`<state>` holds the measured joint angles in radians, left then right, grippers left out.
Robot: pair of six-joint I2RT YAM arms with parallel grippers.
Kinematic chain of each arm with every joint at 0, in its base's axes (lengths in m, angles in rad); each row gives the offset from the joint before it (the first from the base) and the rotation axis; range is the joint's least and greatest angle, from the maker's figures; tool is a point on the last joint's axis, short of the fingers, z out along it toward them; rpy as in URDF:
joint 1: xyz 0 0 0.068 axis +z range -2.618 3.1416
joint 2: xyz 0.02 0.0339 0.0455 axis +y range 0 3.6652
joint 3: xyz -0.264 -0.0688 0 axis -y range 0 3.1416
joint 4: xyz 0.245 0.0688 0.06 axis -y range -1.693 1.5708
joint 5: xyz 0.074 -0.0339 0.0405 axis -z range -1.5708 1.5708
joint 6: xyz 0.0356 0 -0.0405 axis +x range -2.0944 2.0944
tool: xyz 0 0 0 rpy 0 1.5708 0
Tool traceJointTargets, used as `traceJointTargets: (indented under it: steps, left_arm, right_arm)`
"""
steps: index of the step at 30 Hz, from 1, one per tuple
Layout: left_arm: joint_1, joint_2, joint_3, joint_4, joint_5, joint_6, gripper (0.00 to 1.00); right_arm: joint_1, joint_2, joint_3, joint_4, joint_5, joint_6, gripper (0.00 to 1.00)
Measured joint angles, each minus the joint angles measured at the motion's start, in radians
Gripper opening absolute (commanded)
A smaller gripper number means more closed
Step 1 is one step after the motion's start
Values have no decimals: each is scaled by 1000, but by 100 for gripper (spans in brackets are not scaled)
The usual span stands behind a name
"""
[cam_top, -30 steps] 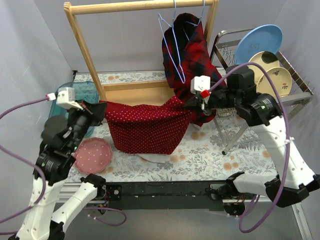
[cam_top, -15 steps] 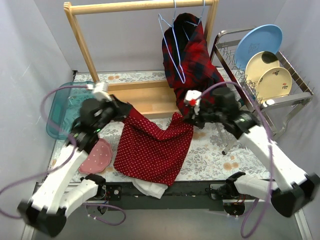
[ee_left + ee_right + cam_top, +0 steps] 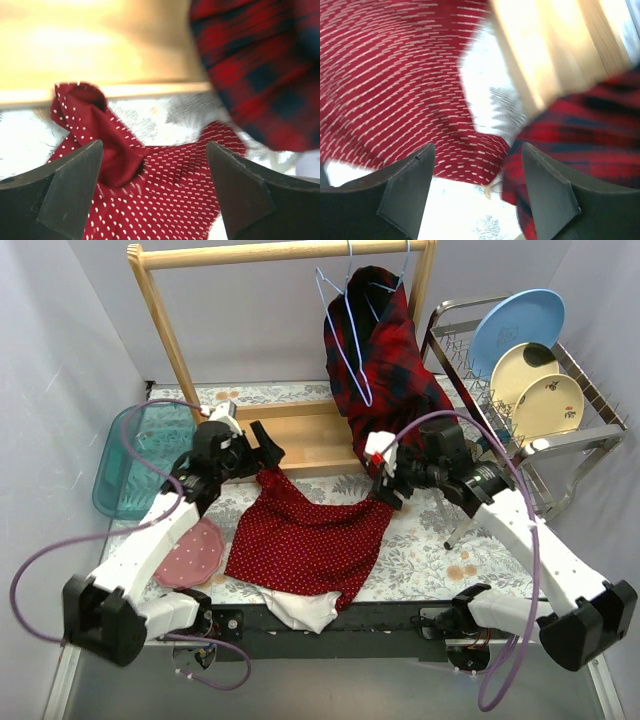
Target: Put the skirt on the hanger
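Both claws gaping, nothing pinched. Left gripper hovers over bunched far-left corner of skirt, right gripper over far-right corner. Skirt lies spread on table, near hem draping over white cloth at front edge, well apart from hanger. Guess: spread flat so corners are easy to grab. Hanger dangles bare on wooden rack, just beside plaid shirt, so tight squeeze there. Task barely begun, I reckon.
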<state>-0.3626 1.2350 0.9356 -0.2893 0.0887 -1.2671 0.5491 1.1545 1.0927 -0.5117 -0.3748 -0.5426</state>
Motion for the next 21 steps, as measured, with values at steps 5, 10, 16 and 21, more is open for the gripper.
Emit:
traceJointTargets:
  steps: [5,10,16,21]
  left_arm:
    - [0,-249,50,-114,-13,32,88]
    - [1,-367,-54,-191,39,-25,87]
    - [1,-427,-229,-385,17,-212,77]
    - [1,-465,-228,-520,-105,-357,73]
  right_arm:
    - [29,-76,-19,-234,-313,-378,74]
    - [214,-41,-198,-309,-470,-577,68]
    - [492,-13,-303,-239,-418,-578,57]
    - [547,51,-304,-165,-360,-576,54]
